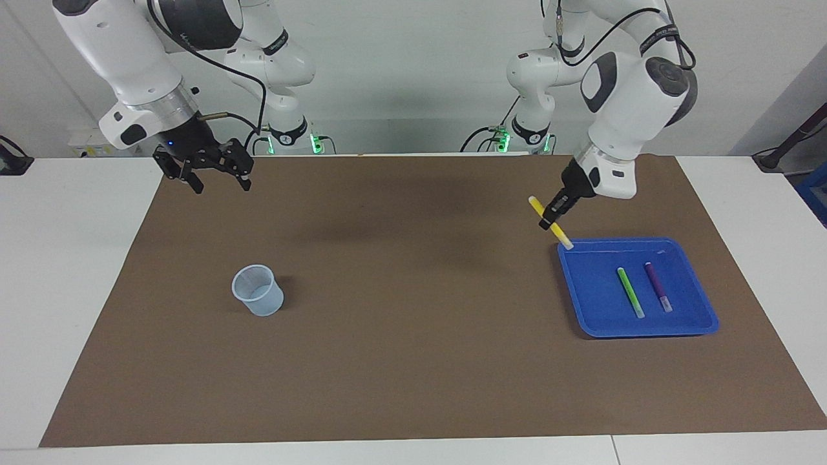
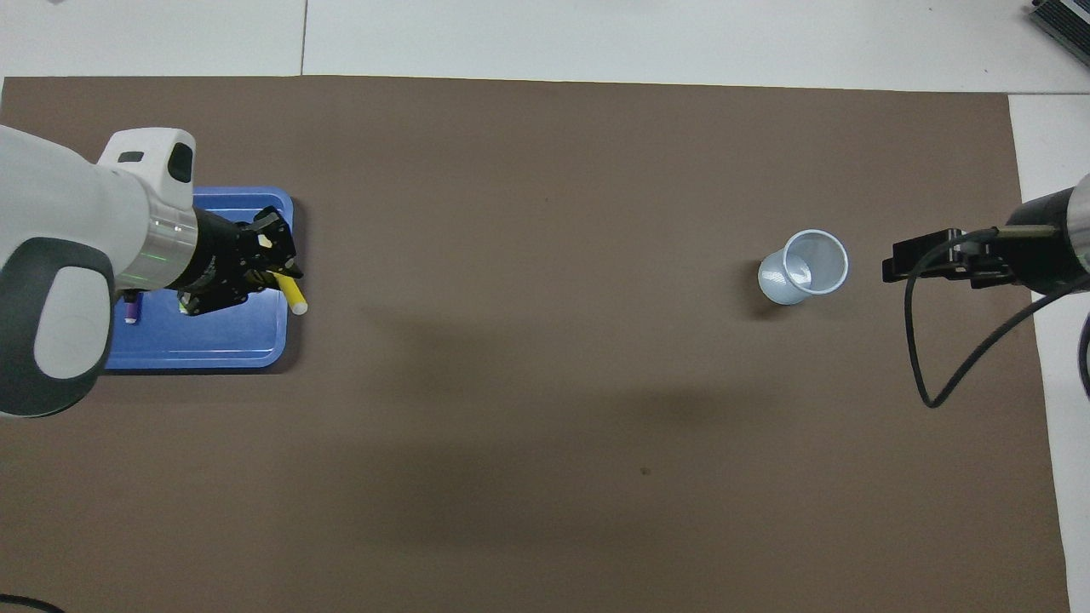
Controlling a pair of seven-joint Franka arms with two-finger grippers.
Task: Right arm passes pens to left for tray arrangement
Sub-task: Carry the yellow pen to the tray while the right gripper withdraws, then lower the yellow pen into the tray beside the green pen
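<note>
Two black two-finger grippers hang over the brown mat, well apart. The left gripper is clamped on a slim yellow marker pen near its middle; the pen tilts steeply, its pale whitish end pointing down at the corner of the shallow bright blue plastic tray that lies toward the robots and the table's middle. From overhead, that gripper and pen sit over the same rim of the tray. Whether the pen's tip touches the rim cannot be told.

Inside the tray lie a bright green marker pen and a purple marker pen, side by side and apart, both flat on the tray floor.

The right gripper has its fingers spread wide and holds nothing; it waits above the mat's corner at the right arm's end, up in the air.

A small translucent bluish plastic cup stands upright on the mat toward the right arm's end, well apart from the tray.
</note>
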